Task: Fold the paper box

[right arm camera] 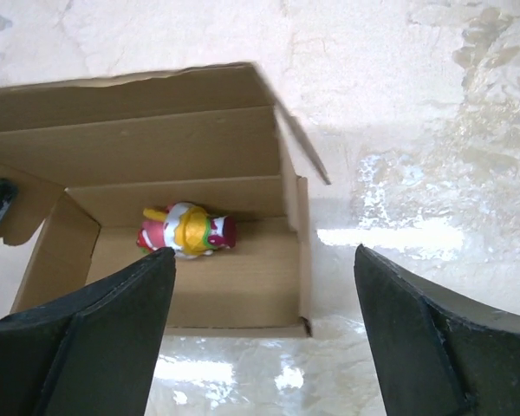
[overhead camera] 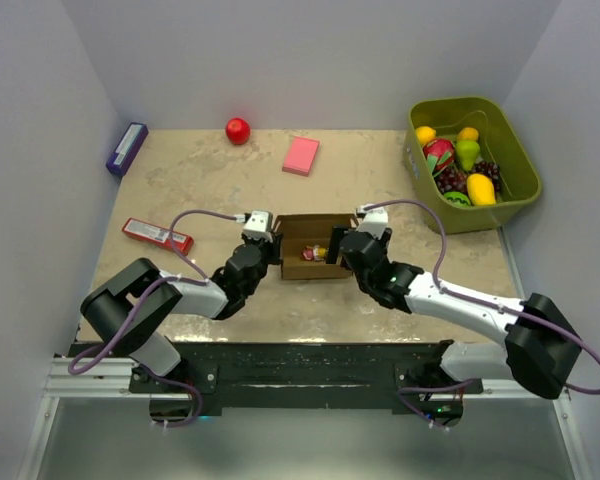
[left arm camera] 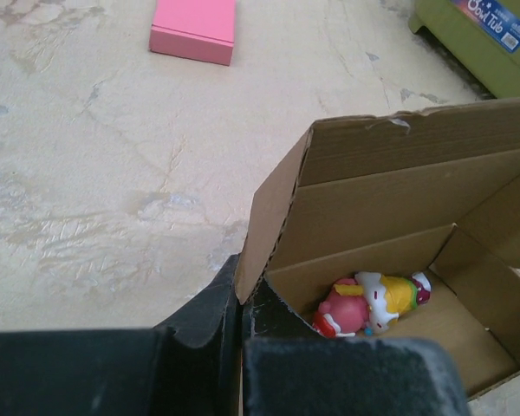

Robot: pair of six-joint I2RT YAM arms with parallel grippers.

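Note:
The paper box [overhead camera: 302, 226] stands open-topped in the middle of the table, brown and unprinted, its far flap upright. A small pink, white and yellow toy [right arm camera: 186, 230] lies on its floor. My left gripper [overhead camera: 270, 243] is shut on the box's left side wall; in the left wrist view that wall's edge [left arm camera: 260, 251] runs down between the black fingers [left arm camera: 204, 321]. My right gripper [right arm camera: 264, 254] is open at the box's right end. One finger hangs over the inside and the other over the table, with the right wall [right arm camera: 302, 251] between them, untouched.
A pink flat block [overhead camera: 301, 155] lies behind the box. A green bin [overhead camera: 515, 150] of toy fruit stands at the back right. A red ball [overhead camera: 238, 130], a purple packet [overhead camera: 126, 148] and a red bar [overhead camera: 157, 235] lie to the left.

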